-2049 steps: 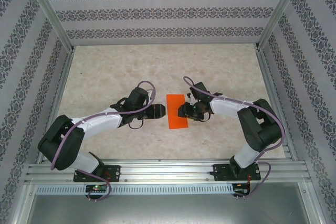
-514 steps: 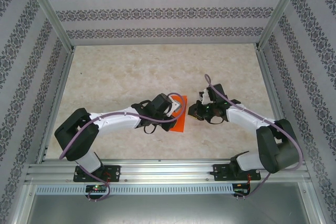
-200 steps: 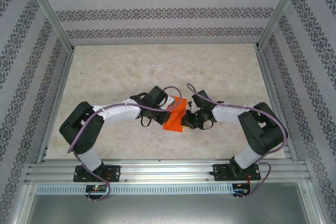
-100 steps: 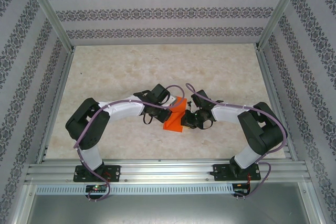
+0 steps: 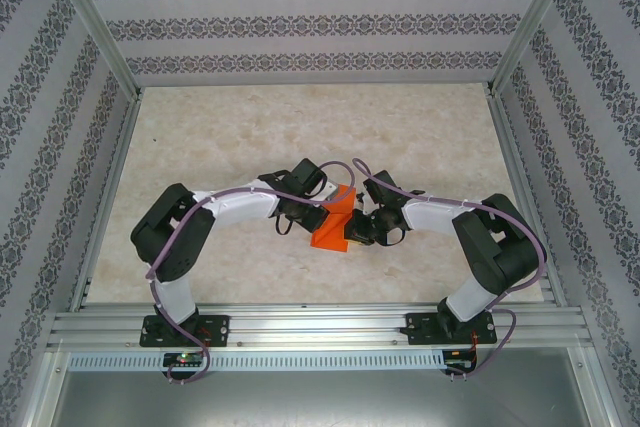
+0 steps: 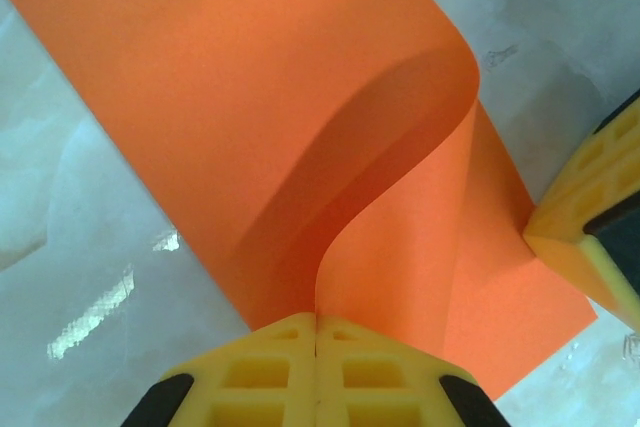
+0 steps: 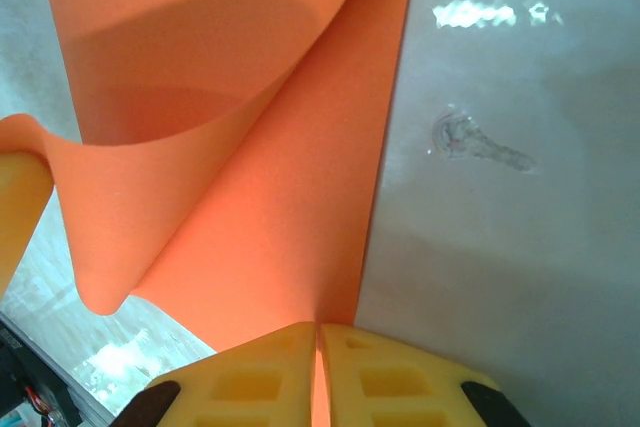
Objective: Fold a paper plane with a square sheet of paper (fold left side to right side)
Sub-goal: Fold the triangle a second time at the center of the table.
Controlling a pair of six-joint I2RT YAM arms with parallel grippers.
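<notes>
Orange sheet of paper (image 5: 333, 219) arches near the middle of the tabletop (image 5: 200, 147), its raised left edge pinched tight by the left gripper (image 6: 317, 335) and curled rightward toward the right gripper (image 7: 318, 343), which is closed on the flat right edge.

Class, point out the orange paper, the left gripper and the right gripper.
orange paper (image 5: 328, 235), top view, its flat lower part
left gripper (image 6: 317, 325), left wrist view, seam between yellow fingertips
right gripper (image 7: 318, 332), right wrist view, seam between yellow fingertips
</notes>
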